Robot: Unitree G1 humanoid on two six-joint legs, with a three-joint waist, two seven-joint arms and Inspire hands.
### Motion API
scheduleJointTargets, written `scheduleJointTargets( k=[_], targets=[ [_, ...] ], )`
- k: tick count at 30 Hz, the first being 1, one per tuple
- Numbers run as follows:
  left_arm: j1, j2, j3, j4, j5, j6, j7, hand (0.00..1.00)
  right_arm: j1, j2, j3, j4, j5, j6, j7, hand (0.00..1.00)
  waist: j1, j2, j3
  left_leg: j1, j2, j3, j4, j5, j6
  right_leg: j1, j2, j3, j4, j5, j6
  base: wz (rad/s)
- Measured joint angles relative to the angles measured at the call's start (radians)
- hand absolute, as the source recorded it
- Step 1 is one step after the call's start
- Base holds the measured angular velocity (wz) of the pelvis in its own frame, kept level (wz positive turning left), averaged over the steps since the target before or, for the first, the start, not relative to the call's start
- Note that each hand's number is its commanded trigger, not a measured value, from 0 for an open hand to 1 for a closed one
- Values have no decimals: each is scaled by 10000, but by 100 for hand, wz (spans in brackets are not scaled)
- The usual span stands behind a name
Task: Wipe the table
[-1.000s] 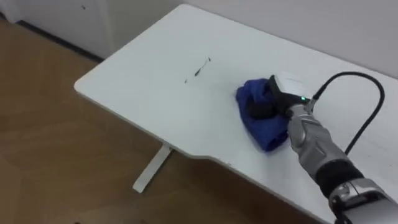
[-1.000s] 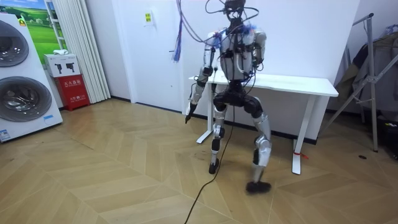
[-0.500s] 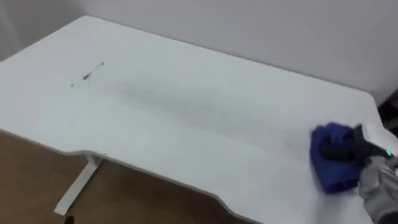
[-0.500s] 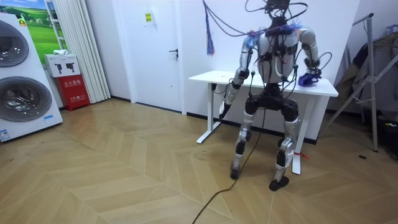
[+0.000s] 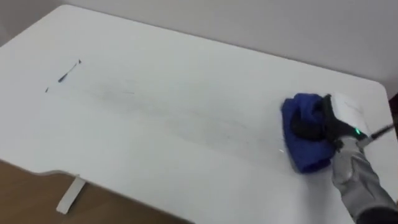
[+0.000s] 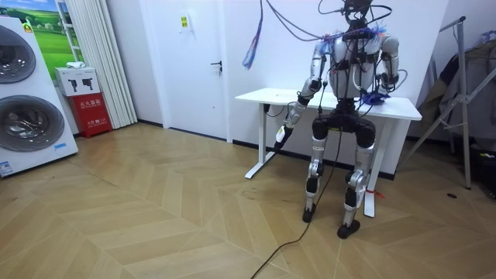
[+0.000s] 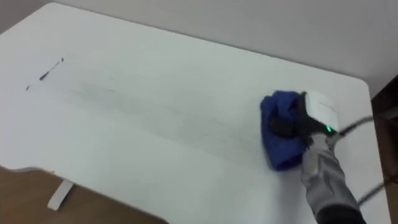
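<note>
Blue cloth (image 5: 303, 151), bunched, thick folds, on white table (image 5: 186, 106) near right end; right robot hand (image 5: 326, 124) clamped on it.

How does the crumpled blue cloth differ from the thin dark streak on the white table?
The crumpled blue cloth is bulky, near the right end of the white table, gripped by the right hand; the thin dark streak is flat, near the left end, with nothing touching it. Both lie on that table.
</note>
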Motion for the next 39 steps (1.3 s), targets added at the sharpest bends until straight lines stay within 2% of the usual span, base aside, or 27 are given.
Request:
scheduleJointTargets(
  k=[2, 4, 6, 9, 11, 13, 14, 15, 17, 19, 20, 23, 24, 26, 27, 28, 30, 32, 34, 36, 37, 39],
  targets=[
    [-89, -31, -40, -19, -114, -33, 43, 0, 79, -1, -18, -70, 263, 89, 4, 100, 13, -1, -18, 186, 3, 72, -150, -7, 11, 67, -3, 90, -3, 10, 17, -20],
    [-384, -30, -158, -16, -152, -33, 46, 0, -112, -31, 235, -90, 331, 259, 142, 100, 141, 28, -2, 221, 18, 161, -220, -17, 28, -36, 11, 309, 32, 9, 18, -33],
    [-536, -39, -374, -291, -514, -41, 50, 0, -914, -80, 846, -42, 215, 908, 599, 100, 257, 62, 6, 165, 52, 340, -294, -20, 33, -180, 41, 473, 60, 8, 19, -40],
    [-916, -83, -517, -432, -514, -131, 44, 0, -1811, -123, 2075, -68, -189, 1516, 1222, 100, 619, 83, 36, 145, 97, 461, -441, 13, -5, -438, 102, 608, 91, 37, -22, -45],
    [-954, -28, -889, -537, -793, -209, 45, 0, -2205, -65, 2865, -303, -537, 1803, 1540, 100, 744, 44, 49, 148, 140, 474, -504, 57, -45, -501, 144, 608, 110, 54, -49, -8],
    [-940, -20, -1180, -532, -1169, -209, 37, 0, -2611, 83, 3428, -379, -776, 1770, 1788, 100, 797, 3, 97, 180, 187, 447, -505, 83, -81, -572, 185, 566, 106, 53, -55, 2],
    [-955, -66, -1249, -524, -1389, -203, -16, 0, -2733, 107, 3519, -411, -947, 1661, 1935, 100, 905, -46, 154, 167, 205, 435, -503, 96, -100, -583, 211, 561, 75, 58, -63, 4],
    [-913, -90, -1246, -516, -1436, -201, -88, 0, -2739, 103, 3509, -440, -1116, 1698, 2017, 100, 1127, -98, 189, 161, 209, 434, -499, 103, -106, -609, 220, 557, 57, 60, -66, 0],
    [-580, -87, -1031, -512, -1413, -186, -216, 0, -2701, 66, 3452, -505, -1254, 1736, 2051, 100, 1267, -157, 222, 181, 207, 432, -512, 102, -106, -593, 212, 516, 55, 60, -66, 4],
    [-163, -30, -979, -660, -1400, -137, -238, 0, -2510, -83, 3386, -574, -1153, 1649, 1983, 100, 1155, -180, 213, 179, 181, 334, -510, 85, -84, -526, 187, 415, 50, 60, -65, 21],
    [18, -7, -937, -674, -1370, -118, -241, 0, -2268, -142, 3075, -509, -906, 1451, 1811, 100, 1072, -179, 216, 195, 151, 265, -513, 80, -77, -453, 173, 380, 20, 64, -58, 37],
    [64, 3, -671, -588, -1086, -80, -238, 0, -1330, -148, 2295, -371, -756, 832, 930, 100, 856, -121, 228, 335, 59, 56, -514, 61, -46, -116, 144, 369, -160, 64, -41, 32],
    [59, 16, -569, -585, -1086, -82, -227, 0, -951, -145, 2007, -414, -699, 648, 609, 100, 650, -89, 221, 382, 32, -34, -519, 37, -9, 18, 127, 271, -174, 53, -23, 22],
    [93, 31, -530, -574, -1070, -98, -225, 0, -416, -145, 1499, -443, -528, 457, 297, 100, 523, -12, 179, 464, 3, -100, -518, 5, 32, 148, 114, 221, -171, 60, 16, 14],
    [58, 23, -490, -580, -882, -99, -218, 0, -138, -148, 1171, -440, -447, 390, 159, 100, 398, 44, 116, 452, -3, -134, -519, -11, 51, 182, 97, 82, -146, 73, 39, 6],
    [22, 20, -493, -585, -852, -112, -199, 0, -41, -154, 1036, -436, -374, 379, 108, 100, 357, 63, 100, 451, -7, -134, -515, -15, 57, 181, 82, 31, -123, 77, 46, 6],
    [-41, -6, -527, -834, -892, -124, -103, 0, 18, -177, 919, -459, -43, 390, 48, 100, 159, 146, 40, 407, -36, -172, -504, -24, 73, 195, 57, -17, -122, 88, 64, -4],
    [-171, -14, -632, -1021, -1086, -136, -22, 0, -24, -176, 968, -416, -41, 407, 46, 100, 129, 192, 18, 432, -54, -150, -490, -22, 76, 201, 48, 12, -122, 86, 66, -6],
    [-330, -23, -890, -1111, -1297, -212, 58, 0, -339, -175, 1260, -262, -37, 615, 67, 100, 208, 244, 16, 464, -40, -103, -485, -20, 77, 188, 51, 104, -115, 85, 68, -16],
    [-468, -113, -1180, -1063, -1303, -235, 73, 0, -837, -169, 1911, -288, -98, 1109, 364, 100, 425, 271, 25, 501, 21, 160, -514, -10, 59, 131, 82, 216, -119, 85, 68, -40],
    [-597, -148, -1219, -1020, -1304, -234, 59, 0, -947, -150, 1970, -325, -200, 1207, 464, 100, 495, 269, 24, 507, 29, 213, -527, -6, 53, 89, 89, 262, -119, 85, 68, -47],
    [-744, -298, -1298, -855, -1325, -228, 44, 0, -1462, 32, 2651, -425, -500, 1775, 822, 100, 820, 230, 31, 511, 69, 254, -630, 25, 14, -142, 150, 427, -82, 115, 20, -46]
  ],
)
